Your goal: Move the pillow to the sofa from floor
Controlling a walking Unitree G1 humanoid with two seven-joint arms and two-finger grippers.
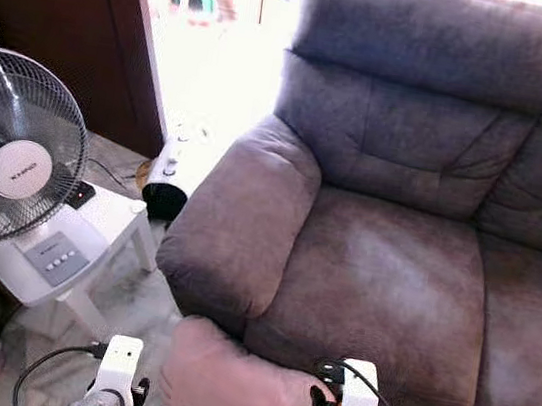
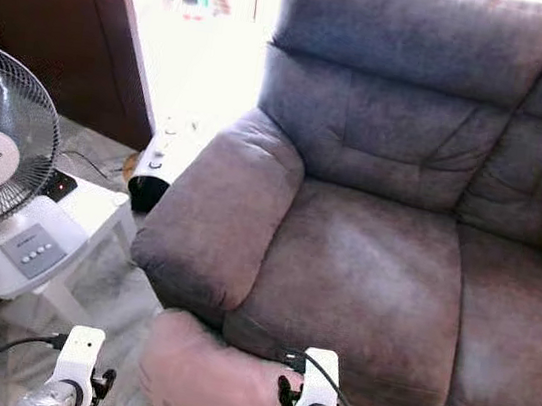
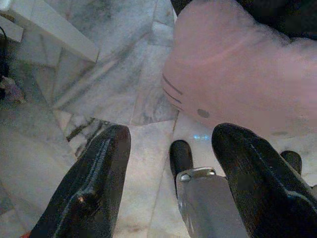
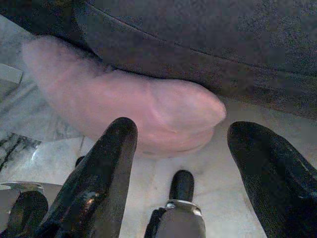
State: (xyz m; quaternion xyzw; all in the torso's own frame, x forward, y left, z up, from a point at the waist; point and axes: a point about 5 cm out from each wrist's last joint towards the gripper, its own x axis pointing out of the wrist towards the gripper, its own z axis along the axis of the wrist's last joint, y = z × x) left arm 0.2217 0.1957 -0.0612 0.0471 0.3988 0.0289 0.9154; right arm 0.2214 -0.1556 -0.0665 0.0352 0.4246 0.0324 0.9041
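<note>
Both pincers spread wide — left pincer (image 3: pixel 168 163), right pincer (image 4: pixel 188 158) flank pink pillow (image 1: pixel 235 385) against sofa (image 1: pixel 391 281).

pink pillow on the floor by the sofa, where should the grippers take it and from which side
Probably by its two ends, one gripper each side: the pink pillow lies long against the sofa front, with the left gripper and right gripper open, flanking it. Squeeze inward, since it looks too bulky for one gripper.
</note>
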